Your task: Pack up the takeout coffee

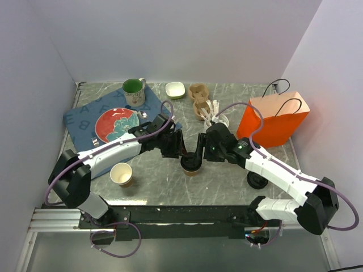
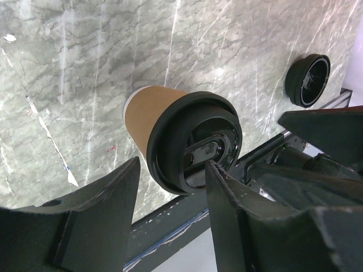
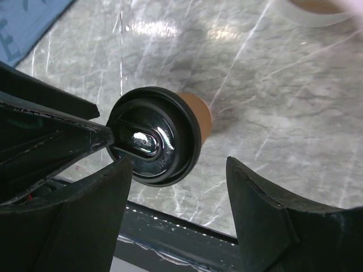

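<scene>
Held the left jaws half open and the right jaws spread wide, gripping nothing on the left gripper (image 1: 180,152) and the right gripper (image 1: 199,152) alike. Faced each other from left and right over the small brown paper cup with a round black plastic lid (image 1: 191,165), standing upright on the grey marbled counter (image 1: 227,178) just below the middle of the top view. Framed that lid low and centre in the left wrist view, between the two dark fingers. Caught it again at centre left of the right wrist view, with the tip of a left-arm finger right against its rim; could not settle contact there.

Shared the counter with a lidless tan paper cup (image 1: 121,174) at lower left of the top view, well apart from the capped one. Showed a loose round black plastic lid (image 2: 308,79) at upper right of the left wrist view. Had an orange paper bag with dark handles (image 1: 275,119) upright at right. Had a round red plate (image 1: 116,124) on a blue mat (image 1: 85,113) at upper left, beside a green-lined mug (image 1: 134,90).
</scene>
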Motion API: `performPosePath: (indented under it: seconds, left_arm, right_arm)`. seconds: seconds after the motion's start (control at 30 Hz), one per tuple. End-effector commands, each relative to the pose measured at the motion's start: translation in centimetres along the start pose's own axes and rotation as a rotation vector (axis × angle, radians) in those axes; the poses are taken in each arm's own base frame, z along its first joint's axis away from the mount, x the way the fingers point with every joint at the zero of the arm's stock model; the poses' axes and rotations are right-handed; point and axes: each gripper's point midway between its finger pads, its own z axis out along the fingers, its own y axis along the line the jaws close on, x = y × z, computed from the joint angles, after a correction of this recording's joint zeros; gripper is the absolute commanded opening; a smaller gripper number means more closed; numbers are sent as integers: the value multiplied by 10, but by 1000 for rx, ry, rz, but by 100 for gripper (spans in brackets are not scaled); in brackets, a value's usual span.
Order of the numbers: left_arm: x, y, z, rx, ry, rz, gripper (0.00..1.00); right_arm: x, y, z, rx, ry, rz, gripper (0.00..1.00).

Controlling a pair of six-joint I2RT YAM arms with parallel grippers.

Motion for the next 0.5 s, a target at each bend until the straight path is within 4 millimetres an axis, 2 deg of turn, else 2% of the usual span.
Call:
performPosePath:
  seconds: [0.0, 0.23, 0.47]
  left_arm:
    - [-2, -4, 6, 40, -5, 32, 54]
    - [9, 2, 13, 48, 21, 19, 52]
    - [17, 8, 17, 50, 42, 10, 50]
  right_arm:
    - [0, 6, 8, -35, 3, -1, 74]
    - [11, -3, 21, -8, 40, -2, 73]
    - [21, -13, 29, 6, 61, 1, 65]
